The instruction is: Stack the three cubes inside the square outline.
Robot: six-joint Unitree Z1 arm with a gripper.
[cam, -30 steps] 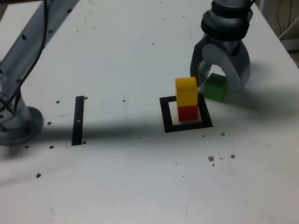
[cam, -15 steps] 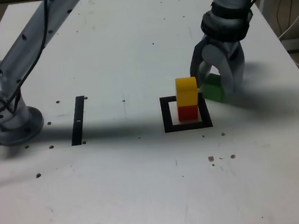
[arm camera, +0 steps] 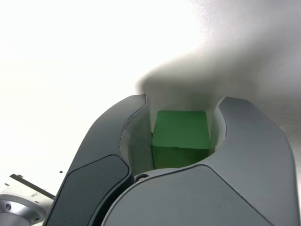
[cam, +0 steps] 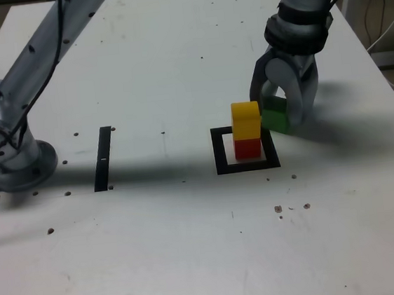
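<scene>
A yellow cube [cam: 246, 120] sits on a red cube [cam: 248, 148] inside the black square outline [cam: 219, 152]. Just to the exterior view's right of that stack, the green cube [cam: 276, 118] rests on the table outside the outline. My gripper [cam: 281, 114] is shut on the green cube, one finger on each side of it. The wrist view shows the green cube [arm camera: 180, 137] squeezed between the two grey fingers [arm camera: 247, 136].
A narrow black strip [cam: 103, 158] lies on the white table [cam: 193, 246] to the exterior view's left of the outline. The arm's base [cam: 11, 156] stands at the left edge. Cables hang beyond the table's right edge.
The fingers have closed in from wide apart onto the green cube. The cube has shifted a little toward the stack, and the stack has stayed where it was.
</scene>
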